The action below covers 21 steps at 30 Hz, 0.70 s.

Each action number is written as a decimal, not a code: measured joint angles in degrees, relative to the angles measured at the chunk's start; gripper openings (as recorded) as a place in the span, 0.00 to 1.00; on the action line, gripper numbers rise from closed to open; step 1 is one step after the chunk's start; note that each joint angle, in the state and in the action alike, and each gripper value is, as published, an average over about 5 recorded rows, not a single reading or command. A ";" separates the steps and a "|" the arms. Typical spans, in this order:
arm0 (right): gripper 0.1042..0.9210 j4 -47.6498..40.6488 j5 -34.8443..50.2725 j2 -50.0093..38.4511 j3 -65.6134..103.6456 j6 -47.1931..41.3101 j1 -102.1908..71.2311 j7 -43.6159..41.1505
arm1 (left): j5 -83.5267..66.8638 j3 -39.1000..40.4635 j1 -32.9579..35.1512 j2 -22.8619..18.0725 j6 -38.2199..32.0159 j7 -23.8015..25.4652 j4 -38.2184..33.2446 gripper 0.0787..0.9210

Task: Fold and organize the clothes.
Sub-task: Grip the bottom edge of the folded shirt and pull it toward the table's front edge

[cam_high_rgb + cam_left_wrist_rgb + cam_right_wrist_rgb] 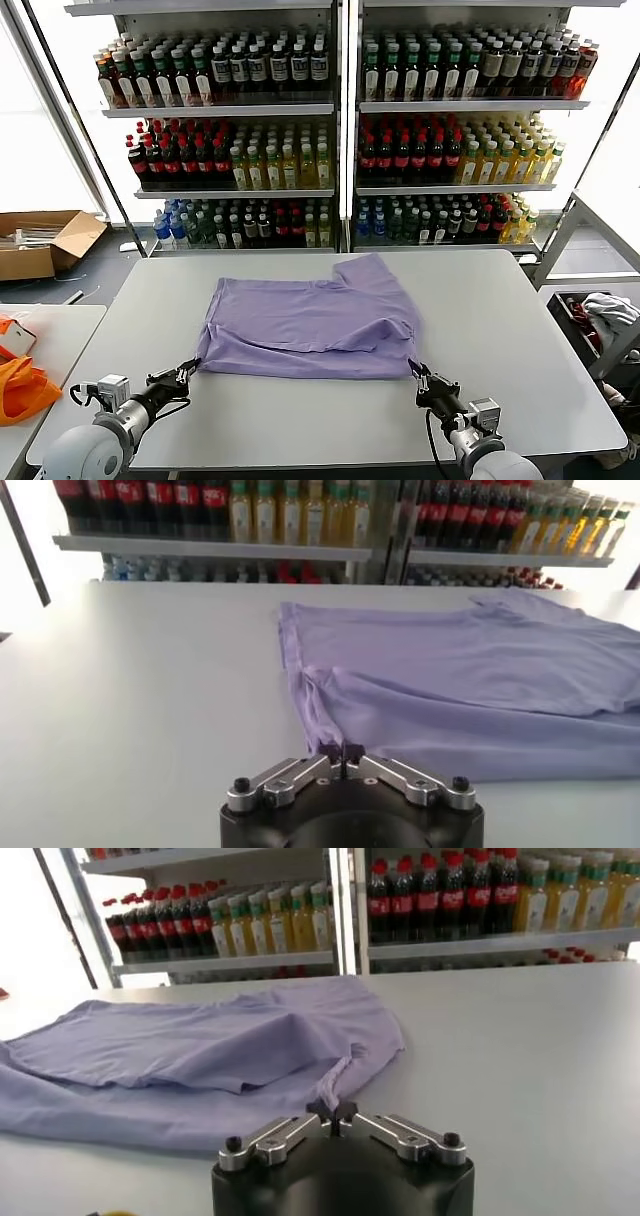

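the white table (520, 330) carries my lavender t-shirt (300, 325) at its middle, lying flat and partly folded, thin soft cloth with gentle creases (plain side up). my left gripper (188, 370) is clamped on its near left corner, and my right gripper (418, 378) is pinched tight on its near right corner, both low at the table's surface.

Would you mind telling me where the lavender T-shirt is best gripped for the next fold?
At its two near-edge corners, approached low from the robot's side: the lavender T-shirt lies flat, and the left gripper and right gripper are shut there on puckered fabric.
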 measured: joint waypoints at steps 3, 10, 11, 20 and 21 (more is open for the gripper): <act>0.02 0.55 0.00 -0.56 0.36 0.21 -0.98 -0.31 | 0.16 -0.38 1.51 -0.32 -0.08 -0.22 -0.83 0.01; 0.02 2.99 0.02 -2.19 1.09 0.06 -3.63 -0.42 | -0.28 -2.52 4.81 -0.48 0.64 -0.31 -3.30 0.01; 0.02 3.48 -0.03 -2.44 1.06 -0.02 -4.12 -0.40 | -0.48 -3.11 5.50 -0.49 0.85 -0.37 -3.92 0.01; 0.02 7.49 -0.70 -3.69 1.14 -0.48 -8.35 -0.01 | -1.06 -9.49 13.55 -1.83 1.55 -0.29 -9.51 0.01; 0.02 7.88 -0.83 -3.75 1.22 -0.57 -8.83 0.05 | -0.99 -10.15 14.50 -2.10 1.58 -0.22 -10.03 0.01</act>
